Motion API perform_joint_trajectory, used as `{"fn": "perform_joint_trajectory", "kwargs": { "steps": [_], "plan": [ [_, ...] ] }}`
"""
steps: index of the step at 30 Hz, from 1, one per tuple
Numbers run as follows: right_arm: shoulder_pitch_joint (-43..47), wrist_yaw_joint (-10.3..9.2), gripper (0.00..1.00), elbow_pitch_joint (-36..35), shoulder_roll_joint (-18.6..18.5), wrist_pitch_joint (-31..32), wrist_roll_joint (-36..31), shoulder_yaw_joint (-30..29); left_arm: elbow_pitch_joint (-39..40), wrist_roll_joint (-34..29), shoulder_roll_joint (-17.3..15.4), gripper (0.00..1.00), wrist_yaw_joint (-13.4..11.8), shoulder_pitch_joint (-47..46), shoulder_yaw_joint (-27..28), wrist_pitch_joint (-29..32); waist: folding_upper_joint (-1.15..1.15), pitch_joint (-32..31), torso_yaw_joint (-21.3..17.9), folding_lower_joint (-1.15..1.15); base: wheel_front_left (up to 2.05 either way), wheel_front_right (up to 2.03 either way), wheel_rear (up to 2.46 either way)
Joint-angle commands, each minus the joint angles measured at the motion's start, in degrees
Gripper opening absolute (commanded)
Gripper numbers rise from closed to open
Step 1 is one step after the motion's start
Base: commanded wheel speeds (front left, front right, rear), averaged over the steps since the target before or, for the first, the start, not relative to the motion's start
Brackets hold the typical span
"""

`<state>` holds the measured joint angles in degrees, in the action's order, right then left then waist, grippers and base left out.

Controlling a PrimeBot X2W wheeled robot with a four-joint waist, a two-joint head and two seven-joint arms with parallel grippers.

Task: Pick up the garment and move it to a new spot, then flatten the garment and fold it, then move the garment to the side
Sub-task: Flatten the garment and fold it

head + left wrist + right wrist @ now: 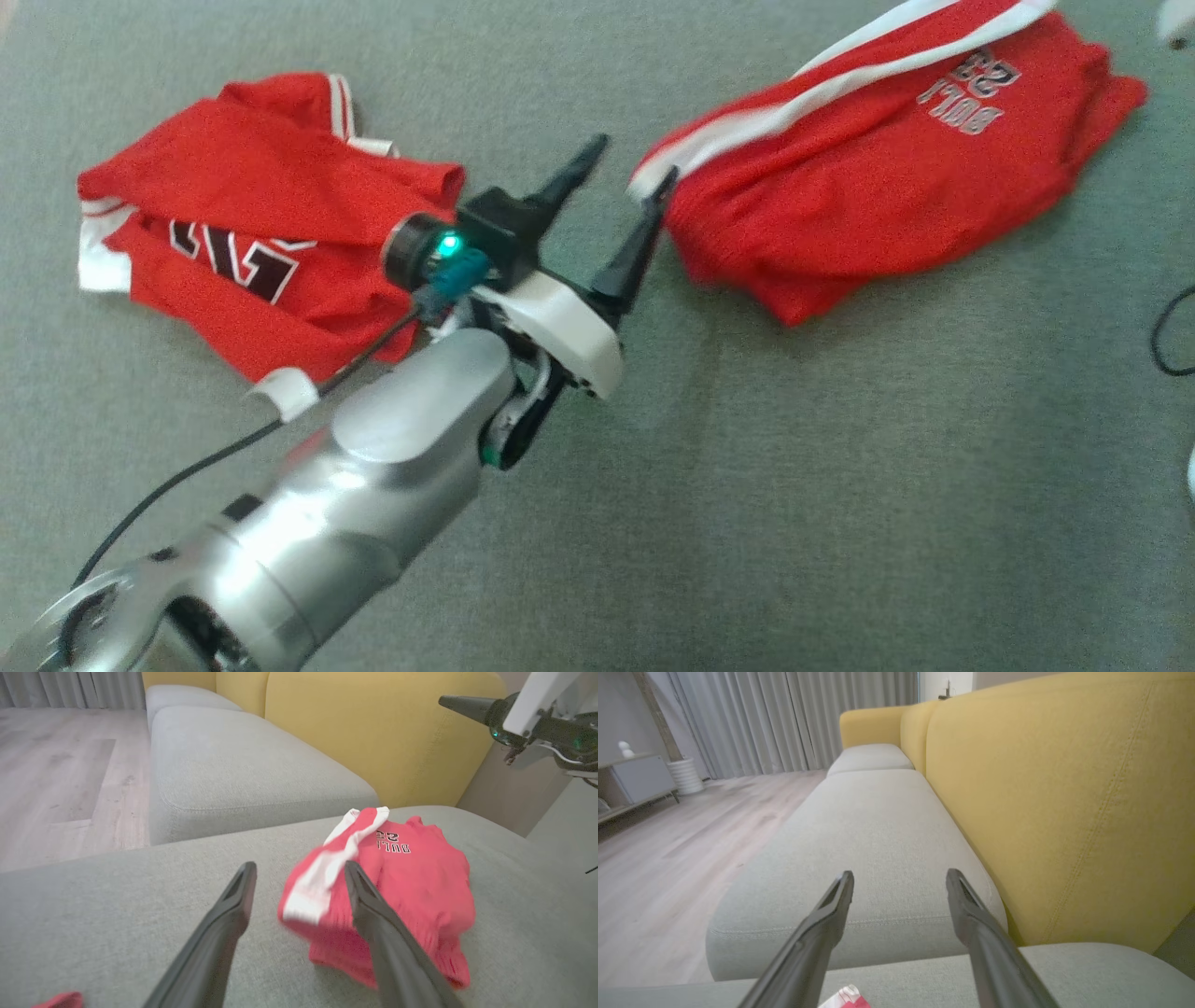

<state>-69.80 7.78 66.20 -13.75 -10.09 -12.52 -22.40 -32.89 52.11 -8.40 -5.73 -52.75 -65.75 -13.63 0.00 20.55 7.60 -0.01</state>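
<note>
Silver arm [373, 467] slanting forward, left gripper [634, 157] splayed beside striped garment [887, 177]

— How does the left arm sit?
— The silver left forearm [355, 467] climbs from the lower left corner of the head view toward the upper right. It ends in a white wrist housing [565, 322], with a green light [450, 245] lit on the dark camera beside it.
— And the left gripper [634, 157]?
— It points up and to the right, its two dark fingers spread wide.
— The right gripper [900, 876]?
— Its jaws also stand wide. In the left wrist view it hangs raised at the upper right, one dark finger [467, 707] pointing left.
</note>
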Motion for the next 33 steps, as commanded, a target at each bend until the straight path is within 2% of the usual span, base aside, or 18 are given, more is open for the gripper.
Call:
{"fn": "perform_joint_trajectory", "kwargs": {
  "steps": [1, 5, 9, 16, 20, 22, 26, 29, 30, 33],
  "plan": [
    [-0.8, -0.3, 1.0, -1.18, 1.45, -1.19, 1.18, 1.68, 1.49, 0.02, -1.8, 1.0, -0.78, -1.24, 2.72, -0.73, 0.0, -2.07, -1.74, 0.01, 0.0, 0.0, 0.0],
    [2.53, -0.3, 1.0, -1.16, 2.82, -3.66, 6.27, 6.95, 3.14, -1.1, -3.87, 1.0, -4.13, 0.5, 6.77, -1.26, 0.0, -5.1, -2.84, 0.01, 0.0, 0.0, 0.0],
    [8.8, -0.3, 1.0, -4.85, 4.26, -4.62, 12.34, 14.03, 7.69, -4.25, -6.43, 1.0, -7.27, 4.38, 13.61, -1.34, 0.0, -7.87, -4.02, 0.01, 0.0, 0.0, 0.0],
    [25.93, -0.3, 1.0, -18.95, 3.78, -4.84, 23.69, 24.84, 16.37, -13.48, -9.9, 1.0, -11.17, 16.35, 24.37, -1.36, 0.0, -11.9, -6.36, 0.01, 0.0, 0.0, 0.0],
    [36.62, -0.3, 1.0, -27.84, 4.04, -4.3, 28.26, 27.55, 19.66, -18.36, -10.38, 1.0, -12.96, 24.48, 30.03, -1.36, 0.0, -13.54, -7.76, 0.01, 0.0, 0.0, 0.0],
    [41.34, -0.3, 1.0, -31.95, 4.58, -3.55, 30.42, 28.49, 21.68, -19.78, -9.58, 1.0, -13.65, 28.91, 33.17, -1.36, 0.0, -13.97, -8.67, 0.01, 0.0, 0.0, 0.0],
    [49.3, -0.3, 1.0, -38.01, 5.01, -3.07, 29.86, 28.16, 24.09, -21.65, -6.91, 1.0, -12.87, 37.27, 38.74, -1.36, 0.0, -14.42, -9.46, 0.01, 0.0, 0.0, 0.0],
    [53.88, -0.3, 1.0, -41.58, 6.58, -3.12, 28.08, 26.78, 24.09, -23.43, -4.98, 1.0, -10.83, 41.33, 41.34, -1.36, 0.0, -14.65, -9.69, 0.01, 0.0, 0.0, 0.0],
    [56.02, -0.3, 1.0, -43.47, 7.7, -2.78, 27.01, 25.87, 23.79, -24.7, -3.84, 1.0, -9.47, 42.72, 42.91, -1.36, 0.0, -14.74, -9.8, 0.01, 0.0, 0.0, 0.0],
    [57.67, -0.3, 1.0, -45.83, 8.69, -1.66, 25.4, 25.12, 23.17, -26.76, -2.62, 1.0, -7.55, 43.28, 44.59, -1.37, 0.0, -14.65, -9.82, 0.01, 0.0, 0.0, 0.0]
  ]
}}
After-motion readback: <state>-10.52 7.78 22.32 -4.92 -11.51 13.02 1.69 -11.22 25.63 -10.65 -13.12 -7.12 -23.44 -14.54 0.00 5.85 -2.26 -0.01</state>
